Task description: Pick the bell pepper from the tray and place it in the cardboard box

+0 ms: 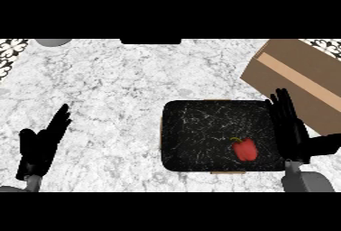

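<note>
A red bell pepper (246,149) with a green stem lies in the lower right part of a black speckled tray (193,135). My right hand (291,131) stands over the tray's right edge, just right of the pepper, with its fingers straight and pointing away from me; it holds nothing. The cardboard box (300,79) sits at the upper right, beyond the tray and close behind the right hand's fingertips. My left hand (41,146) rests open at the lower left, far from the tray.
The counter (100,90) is white marbled stone. A grey round object (53,42) and a dark object (151,41) sit at the far edge. Patterned tiles show in the top corners.
</note>
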{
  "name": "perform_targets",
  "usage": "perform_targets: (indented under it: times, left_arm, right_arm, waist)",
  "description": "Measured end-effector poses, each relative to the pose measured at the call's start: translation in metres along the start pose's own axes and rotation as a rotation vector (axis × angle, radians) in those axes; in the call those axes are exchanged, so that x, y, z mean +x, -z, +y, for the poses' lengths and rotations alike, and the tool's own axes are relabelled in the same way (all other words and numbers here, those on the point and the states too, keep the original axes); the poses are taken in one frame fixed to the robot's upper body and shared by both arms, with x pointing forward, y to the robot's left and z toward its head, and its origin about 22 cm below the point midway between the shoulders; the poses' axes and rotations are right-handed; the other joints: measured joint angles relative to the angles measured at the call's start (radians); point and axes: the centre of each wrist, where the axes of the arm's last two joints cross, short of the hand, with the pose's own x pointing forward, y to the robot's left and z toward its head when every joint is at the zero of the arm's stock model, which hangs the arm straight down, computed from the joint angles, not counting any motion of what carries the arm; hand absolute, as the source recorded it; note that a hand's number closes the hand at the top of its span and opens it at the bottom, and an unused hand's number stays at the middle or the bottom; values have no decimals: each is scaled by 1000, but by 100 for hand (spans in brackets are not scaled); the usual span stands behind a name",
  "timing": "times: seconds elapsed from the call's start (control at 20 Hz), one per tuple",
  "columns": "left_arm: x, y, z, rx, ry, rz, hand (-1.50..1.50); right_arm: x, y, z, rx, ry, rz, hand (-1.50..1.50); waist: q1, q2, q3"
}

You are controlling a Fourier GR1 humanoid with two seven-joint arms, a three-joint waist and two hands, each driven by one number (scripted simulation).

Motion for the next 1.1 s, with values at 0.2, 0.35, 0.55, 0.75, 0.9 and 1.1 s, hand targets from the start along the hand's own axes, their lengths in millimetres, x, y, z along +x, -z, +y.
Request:
perform_targets:
  times: [0.2, 0.35, 0.55, 0.75, 0.9, 1.1]
  left_arm:
    - [16, 7, 7, -2, -65, -56, 0]
    - [30, 8, 11, 0, -137, -99, 0]
    - [39, 6, 17, -19, -213, -115, 0]
    - [41, 1, 20, -28, -242, -124, 0]
    - [44, 3, 23, -28, -254, -125, 0]
    - [43, 1, 22, -24, -260, -121, 0]
  right_arm:
    - [32, 11, -10, 187, -56, -73, -150]
    - [71, 21, -24, 325, -200, -188, -150]
    - [81, 15, -48, 285, -202, -444, -150]
    - [91, -3, -64, 385, -235, -630, -150]
    - [104, -13, -77, 483, -332, -679, -150]
    - [142, -17, -86, 578, -640, -629, -150]
  waist:
    - [4, 9, 10]
    - [5, 5, 12]
    - [-1, 10, 16]
    - [-4, 12, 17]
    - [-6, 14, 17]
    - [-10, 13, 14]
